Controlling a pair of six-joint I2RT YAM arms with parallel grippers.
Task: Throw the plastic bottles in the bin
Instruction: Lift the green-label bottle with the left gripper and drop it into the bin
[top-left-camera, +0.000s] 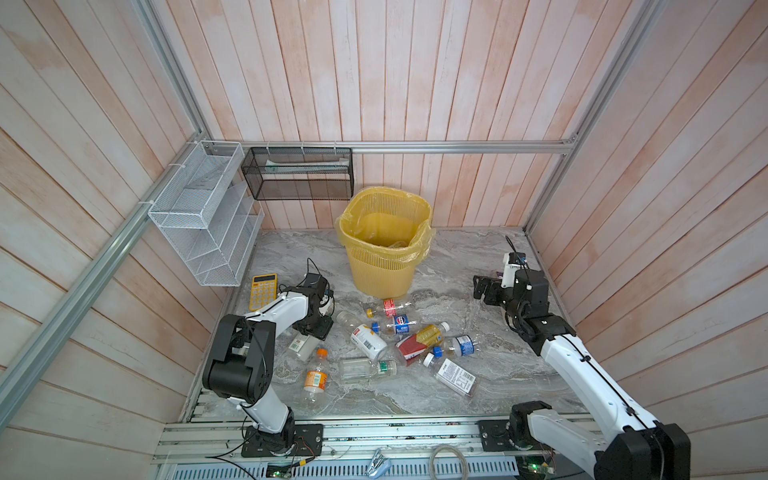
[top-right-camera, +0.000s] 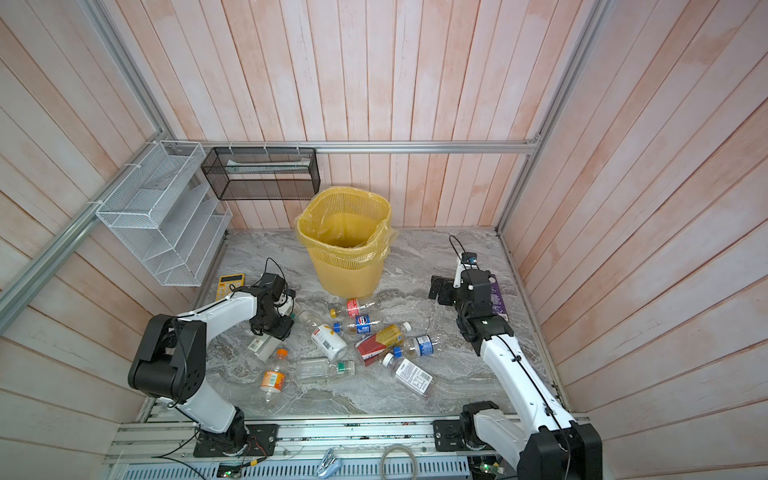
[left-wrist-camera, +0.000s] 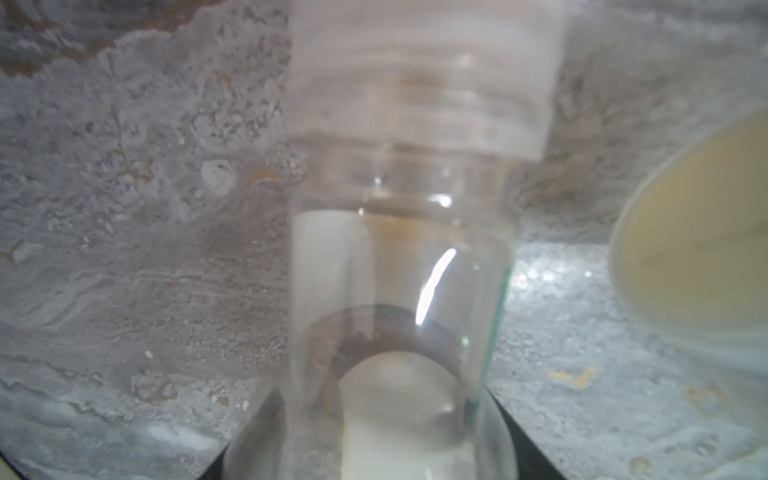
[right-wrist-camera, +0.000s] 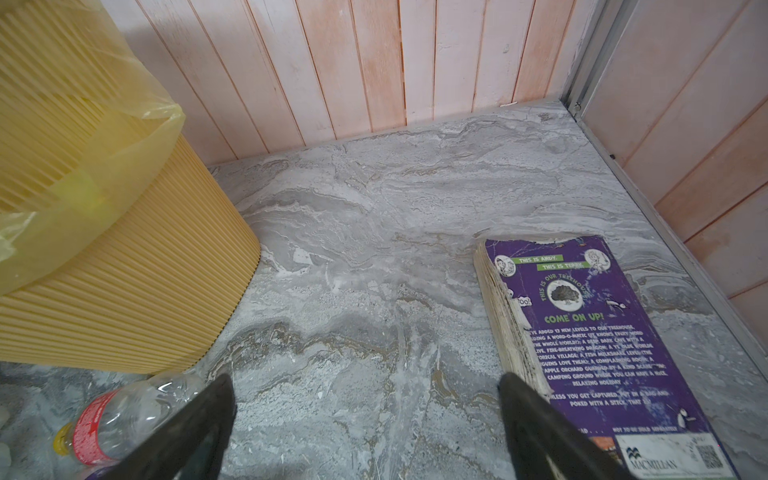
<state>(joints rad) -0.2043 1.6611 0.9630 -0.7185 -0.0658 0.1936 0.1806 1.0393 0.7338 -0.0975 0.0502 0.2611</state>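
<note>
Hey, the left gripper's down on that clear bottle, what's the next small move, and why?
Probably lift straight up. In the left wrist view the left gripper looks closed on the clear bottle, which lies on the marble table. The bin stands much taller than the bottles, so it likely needs height before swinging over the rim.

Twin high overhead views down onto the whole tabletop (top-left-camera: 498, 386) (near-identical); wrist cameras close above it.

Left gripper (top-left-camera: 316, 330) points down near the left edge of the table (top-left-camera: 511, 374), clamped on a clear bottle (left-wrist-camera: 399, 257); right gripper (right-wrist-camera: 365, 419) hovers agape near the right edge.
</note>
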